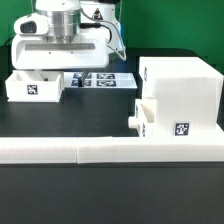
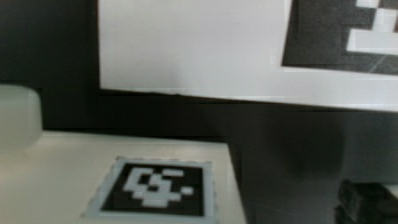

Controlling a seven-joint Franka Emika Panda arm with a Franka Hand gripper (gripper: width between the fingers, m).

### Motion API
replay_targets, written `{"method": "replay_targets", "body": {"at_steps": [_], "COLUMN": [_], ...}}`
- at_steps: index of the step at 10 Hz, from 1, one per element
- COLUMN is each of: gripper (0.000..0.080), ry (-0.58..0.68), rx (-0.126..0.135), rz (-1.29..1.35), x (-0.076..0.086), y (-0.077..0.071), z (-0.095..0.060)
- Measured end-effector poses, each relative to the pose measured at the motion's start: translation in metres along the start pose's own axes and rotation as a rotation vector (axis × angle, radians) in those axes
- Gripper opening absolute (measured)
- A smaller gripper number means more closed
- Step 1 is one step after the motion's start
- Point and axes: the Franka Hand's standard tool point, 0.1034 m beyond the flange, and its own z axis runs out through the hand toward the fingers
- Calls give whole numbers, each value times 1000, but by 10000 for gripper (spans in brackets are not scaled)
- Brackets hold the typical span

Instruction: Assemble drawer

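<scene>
The large white drawer housing (image 1: 185, 85) stands at the exterior view's right, with a tag low on its near face. One small tray (image 1: 150, 118) sits at its near left corner, its round knob (image 1: 132, 119) pointing to the exterior view's left. The other small tray (image 1: 35, 86) stands at the far left, a tag on its near wall. My gripper (image 1: 52, 66) is lowered close to the table at this tray's right side, one finger showing against the marker board. In the wrist view a white tagged tray wall (image 2: 164, 186) lies close below, and one dark finger (image 2: 368, 196) shows at the edge.
The marker board (image 1: 100, 79) lies flat on the dark table between the left tray and the housing; it also fills the far part of the wrist view (image 2: 196, 50). The long low white L-shaped bar (image 1: 100, 151) runs across the middle of the table.
</scene>
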Motion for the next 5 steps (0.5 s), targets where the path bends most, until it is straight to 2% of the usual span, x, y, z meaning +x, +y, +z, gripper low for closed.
{"method": "replay_targets", "body": {"at_steps": [2, 3, 4, 5], "gripper": [344, 344, 160, 54], "ry": [-1, -1, -1, -2], "rx": [0, 0, 0, 1], "rz": [-11, -13, -13, -15], "x": [1, 1, 1, 0], "y": [-3, -3, -3, -3], "z": [0, 0, 0, 0]}}
